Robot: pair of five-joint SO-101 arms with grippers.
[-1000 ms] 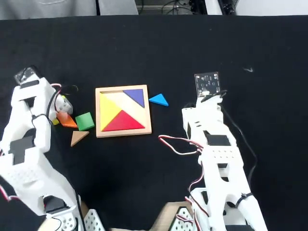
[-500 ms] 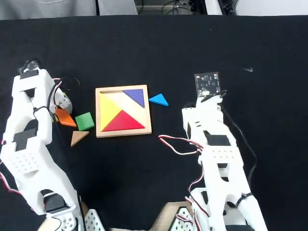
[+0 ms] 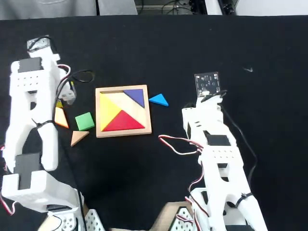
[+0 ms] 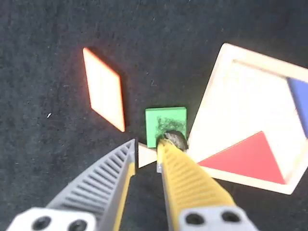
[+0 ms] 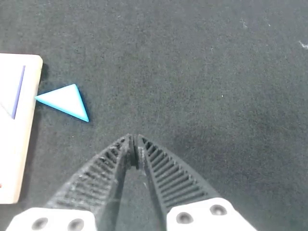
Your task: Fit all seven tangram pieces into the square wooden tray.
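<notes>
**Loose pieces to the left of the tray [image 3: 124, 131], nearest the left arm.**
Left fingers [image 4: 173, 168] narrowly parted and empty above the bench [image 3: 250, 48]; small tan triangle [image 4: 146, 155] in the gap between their tips, green square [image 4: 166, 118] just past them beside the tray's edge, orange parallelogram [image 4: 103, 89] farther out, long axis roughly in line with the fingers. Right fingers [image 5: 103, 166] closed on nothing, blue triangle [image 5: 65, 102] near, off to one side.

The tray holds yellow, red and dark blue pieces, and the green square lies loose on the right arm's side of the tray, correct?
No: the green square lies loose on the left arm's side of the tray, as the high view shows. The yellow triangle, red triangle and dark blue piece are in the tray, as you say.
</notes>
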